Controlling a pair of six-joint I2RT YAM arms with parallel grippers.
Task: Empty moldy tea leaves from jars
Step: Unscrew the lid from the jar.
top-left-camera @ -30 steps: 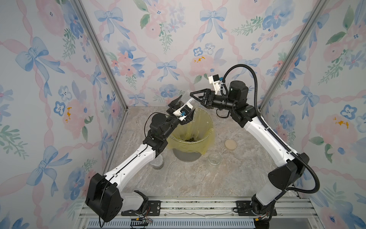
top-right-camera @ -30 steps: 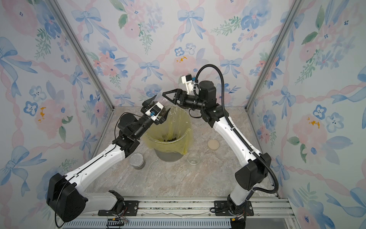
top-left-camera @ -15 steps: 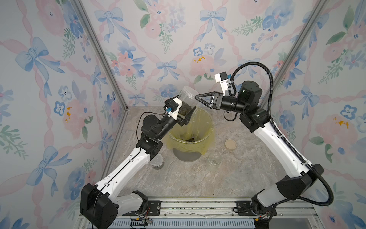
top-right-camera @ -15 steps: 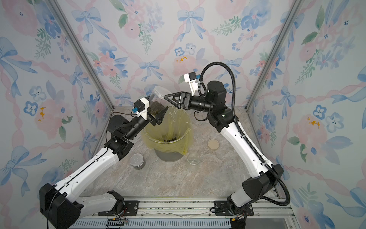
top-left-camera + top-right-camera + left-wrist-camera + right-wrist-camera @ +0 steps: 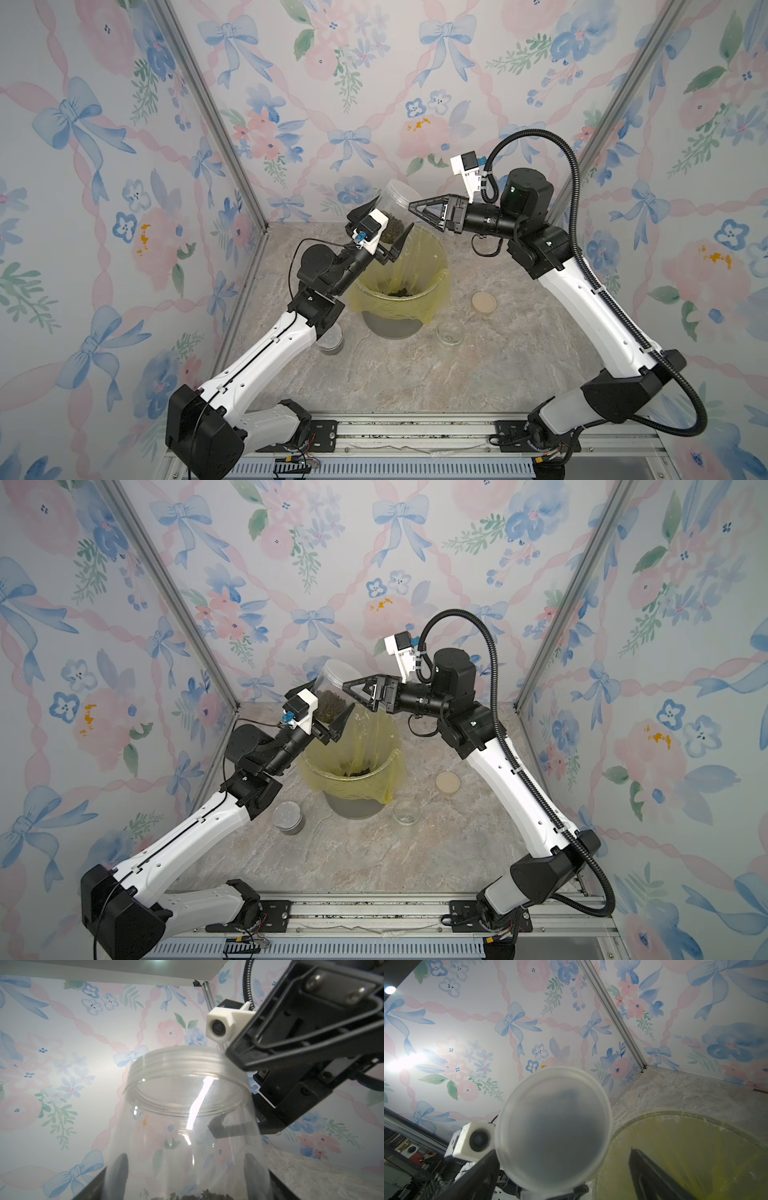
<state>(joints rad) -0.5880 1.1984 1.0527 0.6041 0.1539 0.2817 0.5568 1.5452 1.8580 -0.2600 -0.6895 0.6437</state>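
L gripper is clamped on the clear jar. The moldy tea leaves sit in the jar's base end, at that gripper. Jar's frosted top end points up and away, just beside R gripper, whose jaws stand wide w/ nothing held. Can't tell if a cap is on. The yellow-lined bin is below both grippers. Risks: R gripper is v. close to the neck, so a stray move cd knock the smooth jar loose; tipping w/ the mouth off the rim wd scatter leaves on the bench; if a cap is on, nothing pours
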